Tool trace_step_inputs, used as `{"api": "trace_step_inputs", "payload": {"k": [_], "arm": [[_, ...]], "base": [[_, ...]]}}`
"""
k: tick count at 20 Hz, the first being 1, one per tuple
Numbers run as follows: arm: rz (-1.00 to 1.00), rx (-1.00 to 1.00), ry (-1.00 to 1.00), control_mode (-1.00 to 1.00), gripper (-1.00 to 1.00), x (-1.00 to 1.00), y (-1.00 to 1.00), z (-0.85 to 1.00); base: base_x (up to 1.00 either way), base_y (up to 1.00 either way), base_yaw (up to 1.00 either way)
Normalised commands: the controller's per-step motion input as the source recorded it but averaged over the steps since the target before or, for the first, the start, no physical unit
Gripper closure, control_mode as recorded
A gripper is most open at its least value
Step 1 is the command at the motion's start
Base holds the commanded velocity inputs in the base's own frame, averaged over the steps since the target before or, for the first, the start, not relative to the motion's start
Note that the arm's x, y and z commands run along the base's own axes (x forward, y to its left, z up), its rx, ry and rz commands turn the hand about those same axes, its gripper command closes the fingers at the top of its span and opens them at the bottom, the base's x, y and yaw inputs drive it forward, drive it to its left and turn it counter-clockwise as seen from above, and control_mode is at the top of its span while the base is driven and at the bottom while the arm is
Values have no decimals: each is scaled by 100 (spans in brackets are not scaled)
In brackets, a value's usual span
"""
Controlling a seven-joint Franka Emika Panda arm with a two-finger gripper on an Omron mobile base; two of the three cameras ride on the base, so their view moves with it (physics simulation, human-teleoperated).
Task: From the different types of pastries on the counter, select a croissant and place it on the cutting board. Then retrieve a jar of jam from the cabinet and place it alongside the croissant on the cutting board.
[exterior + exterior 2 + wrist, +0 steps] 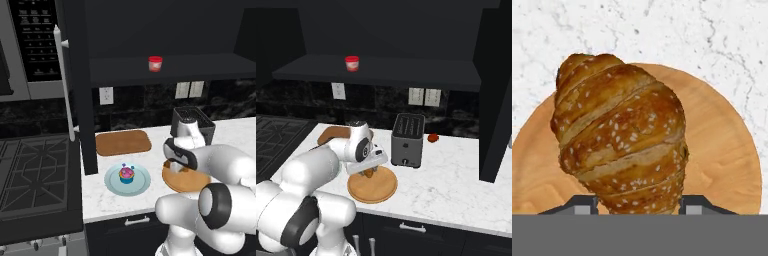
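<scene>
In the left base view the stove sits at nine o'clock, beside the tall cabinet door. The cutting board lies bare on the counter near the centre, with the cupcake on its pale blue plate at six o'clock of it. The jam jar stands on the cabinet shelf at twelve o'clock. At three o'clock my gripper is down over the round wooden plate, in front of the toaster. In the hand view my two fingertips press against either side of the croissant, so I am closed on it; whether it is off the plate I cannot tell.
</scene>
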Motion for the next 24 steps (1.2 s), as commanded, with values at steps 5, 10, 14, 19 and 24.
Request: {"api": "trace_step_inputs", "payload": {"k": [5, 10, 14, 19, 24], "arm": [[-5, -8, 0, -100, 100, 59, 67, 10], [-8, -1, 2, -100, 100, 97, 31, 14], [-6, 0, 3, -100, 100, 100, 9, 15], [-4, 0, 0, -100, 100, 74, 10, 14], [-4, 0, 0, -100, 100, 60, 23, 7]], "base": [[0, 0, 0], [0, 0, 0], [0, 0, 0], [0, 0, 0], [0, 0, 0]]}}
